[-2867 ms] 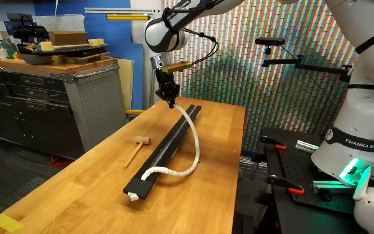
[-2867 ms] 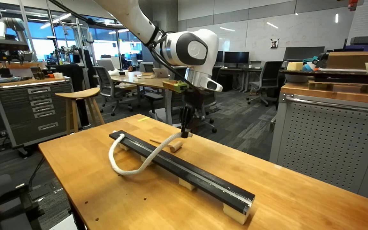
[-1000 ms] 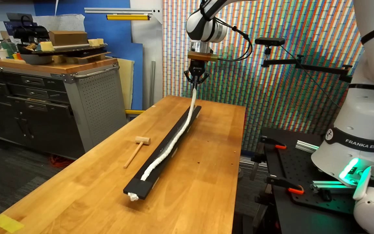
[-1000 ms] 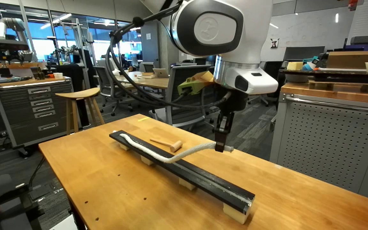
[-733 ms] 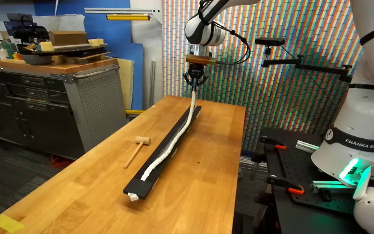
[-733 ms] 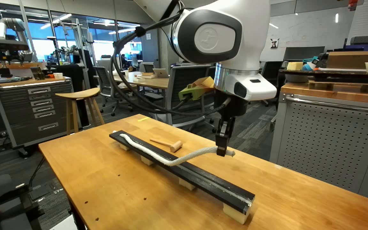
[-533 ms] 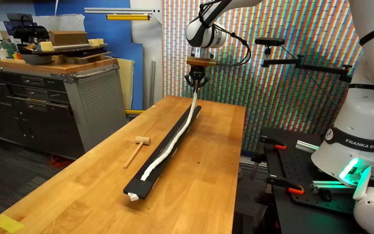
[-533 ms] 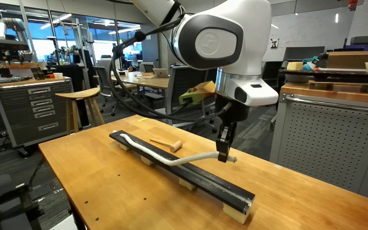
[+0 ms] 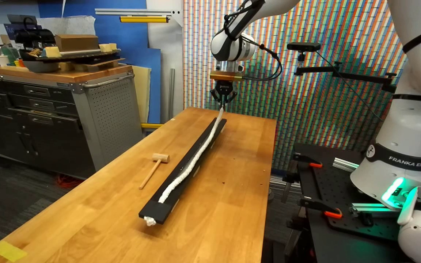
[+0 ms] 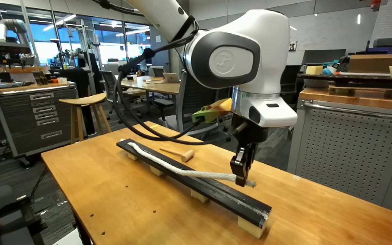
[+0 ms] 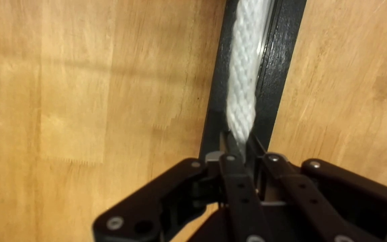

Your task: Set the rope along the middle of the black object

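Rope lies partly along the black object, left of centre in an exterior view; hand grips rope's raised end.

In an exterior view, the bar lies on 4 blocks upon the desk, with 1 mallet behind; the rope lies partly on the bar, partly in the tool.

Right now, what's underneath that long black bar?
In an exterior view, four pale blocks show beneath the black bar, along its near side, apparently holding it off the wooden table. The bar covers the rest, so whatever else lies underneath can't be seen.
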`<state>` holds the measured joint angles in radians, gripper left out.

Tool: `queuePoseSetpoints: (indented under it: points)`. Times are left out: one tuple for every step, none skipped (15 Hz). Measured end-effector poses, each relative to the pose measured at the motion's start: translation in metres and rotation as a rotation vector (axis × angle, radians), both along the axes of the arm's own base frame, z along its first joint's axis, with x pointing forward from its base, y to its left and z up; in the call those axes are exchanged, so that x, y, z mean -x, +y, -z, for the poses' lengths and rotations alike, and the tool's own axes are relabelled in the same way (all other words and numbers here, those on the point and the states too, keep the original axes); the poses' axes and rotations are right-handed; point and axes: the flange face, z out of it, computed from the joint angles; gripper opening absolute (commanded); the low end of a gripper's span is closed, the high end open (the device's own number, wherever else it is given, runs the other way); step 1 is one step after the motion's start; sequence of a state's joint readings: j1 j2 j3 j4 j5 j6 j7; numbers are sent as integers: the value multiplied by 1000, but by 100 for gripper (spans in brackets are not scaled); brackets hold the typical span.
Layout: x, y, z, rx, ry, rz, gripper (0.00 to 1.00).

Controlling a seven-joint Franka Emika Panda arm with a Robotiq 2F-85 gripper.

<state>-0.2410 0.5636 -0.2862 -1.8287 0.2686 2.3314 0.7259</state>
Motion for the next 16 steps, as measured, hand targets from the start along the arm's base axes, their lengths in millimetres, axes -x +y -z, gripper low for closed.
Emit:
queuePoseSetpoints:
  points:
    - [-1,0,3,5,-1,14,3]
    - [-1,-1,6,8,0,29,3]
    - [-1,-1,9,13,1,43,3]
    - [-1,-1,12,18,2,58,3]
    - [-1,-2,14,23,4,74,3]
    - [-2,-3,16,29,1,92,3]
    - [-2,-4,18,34,-1,108,3]
    - [-3,-5,19,38,-3,123,3]
    - [-5,-5,21,42,-6,138,3]
    - [-6,-5,23,46,-6,150,3]
    - [-7,-5,25,48,-4,159,3]
    - [-8,-5,27,51,-1,164,3]
    - [-10,-4,28,56,2,166,3]
    - [-11,-4,30,59,5,163,3]
    - [-13,-3,33,63,9,158,3]
    - [-14,-2,35,68,13,153,3]
